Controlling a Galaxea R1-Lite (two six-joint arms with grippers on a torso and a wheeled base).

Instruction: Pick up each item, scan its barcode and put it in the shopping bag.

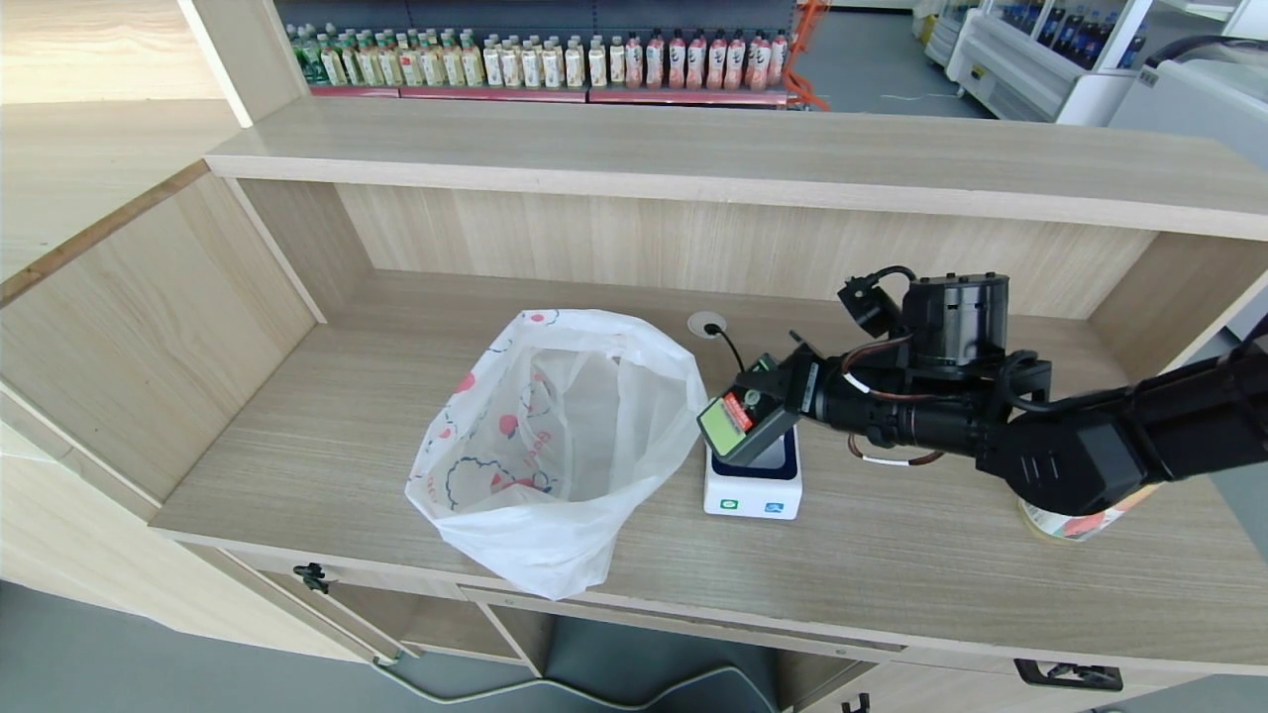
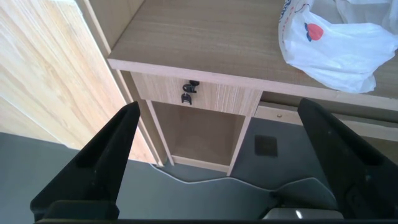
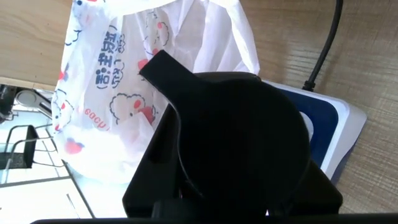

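Right tool (image 1: 765, 408) clamped on a small green box (image 1: 738, 424), tilted just above the scanner (image 1: 755, 482) on the counter (image 1: 892, 564) | step, judged: scan, so face the barcode squarely to the scanner window and hold steady | shopping bag (image 1: 555, 436) just beside, mouth open | left tool (image 2: 217, 155) spread apart, low before the counter's front

The desk (image 1: 327, 426) middle is being blocked by the open bag (image 1: 555, 446), with the scanner (image 1: 753, 490) just beside it. Space over the scanner is being filled by the right end effector (image 1: 758, 411) holding a box (image 1: 731, 421). Bare desk left of the bag is being bounded by a side wall (image 1: 149, 337).
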